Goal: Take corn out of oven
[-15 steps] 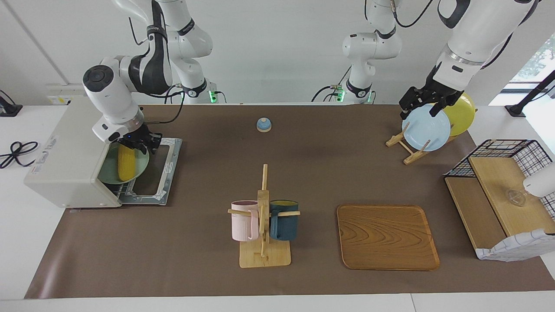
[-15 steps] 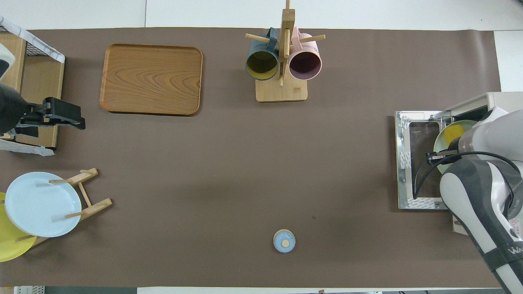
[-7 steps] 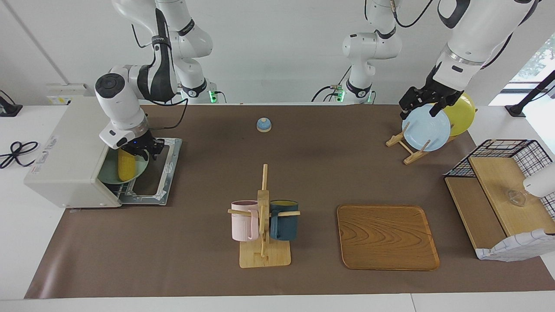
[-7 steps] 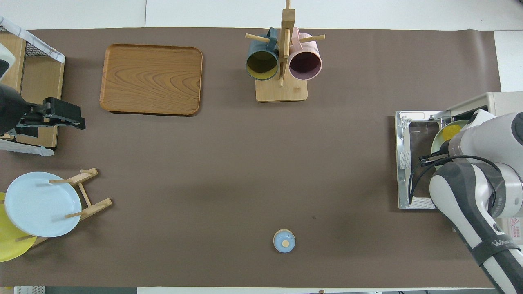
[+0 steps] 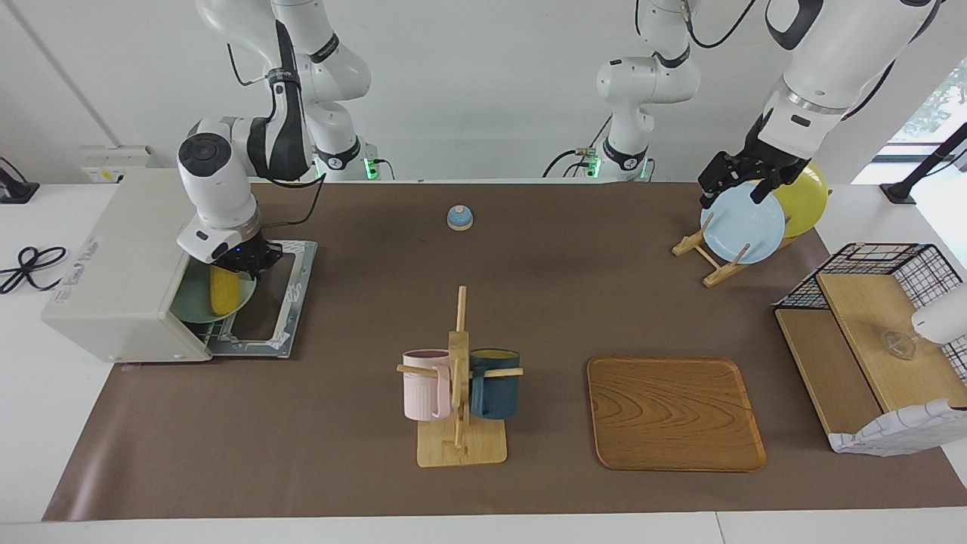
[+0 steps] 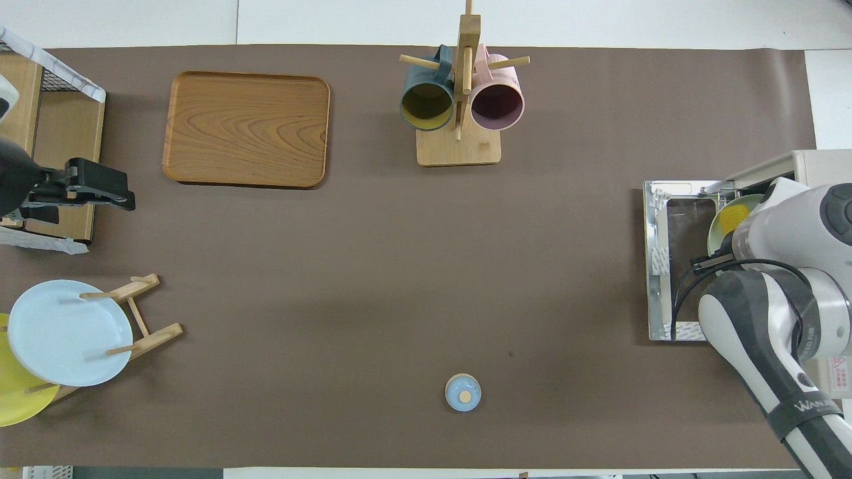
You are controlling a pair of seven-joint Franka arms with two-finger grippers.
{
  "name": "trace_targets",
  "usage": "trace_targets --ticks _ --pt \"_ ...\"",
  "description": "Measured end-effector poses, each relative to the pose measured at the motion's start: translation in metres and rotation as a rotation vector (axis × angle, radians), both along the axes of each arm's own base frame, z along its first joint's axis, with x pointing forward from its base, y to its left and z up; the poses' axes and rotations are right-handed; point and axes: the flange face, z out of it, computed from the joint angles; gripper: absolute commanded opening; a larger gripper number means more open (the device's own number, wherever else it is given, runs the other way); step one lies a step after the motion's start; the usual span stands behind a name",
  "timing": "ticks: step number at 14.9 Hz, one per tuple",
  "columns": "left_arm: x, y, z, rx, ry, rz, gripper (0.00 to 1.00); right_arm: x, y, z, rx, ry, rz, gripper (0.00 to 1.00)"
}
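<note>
Yellow corn [image 5: 223, 291] lies lengthwise on a green plate [image 5: 198, 304] in the open oven [image 5: 113, 264] at frame left, directly beneath the right claw [image 5: 243, 266], clamped on the plate's rim, while the left claw [image 5: 736, 181] waits apart at upper right.

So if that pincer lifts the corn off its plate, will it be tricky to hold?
Possibly. The corn looks round and tapered, so it may roll on the green plate or twist in the right pincer. It looks stiff, so it should not sag.
</note>
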Motion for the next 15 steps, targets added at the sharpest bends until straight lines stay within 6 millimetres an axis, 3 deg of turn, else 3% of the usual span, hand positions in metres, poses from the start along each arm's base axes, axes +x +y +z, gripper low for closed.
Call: trace_targets --ticks 2,5,11,13,15 --pt "0.000 0.000 0.000 0.000 0.000 0.000 1.00 0.002 0.018 0.003 -0.006 0.014 0.038 0.00" --pt "0.000 -0.002 0.000 0.000 0.000 -0.005 1.00 0.012 0.079 0.020 -0.023 0.038 0.117 0.00" --pt "-0.001 -0.004 0.000 0.000 0.000 -0.008 1.00 -0.007 0.246 0.031 -0.101 0.045 0.099 0.00" --pt "-0.001 -0.004 0.000 0.000 0.000 -0.008 1.00 -0.012 0.304 0.026 -0.146 0.043 0.065 0.00" --pt "-0.001 -0.004 0.000 0.000 0.000 -0.007 1.00 -0.011 0.376 0.011 -0.192 0.012 0.004 0.00"
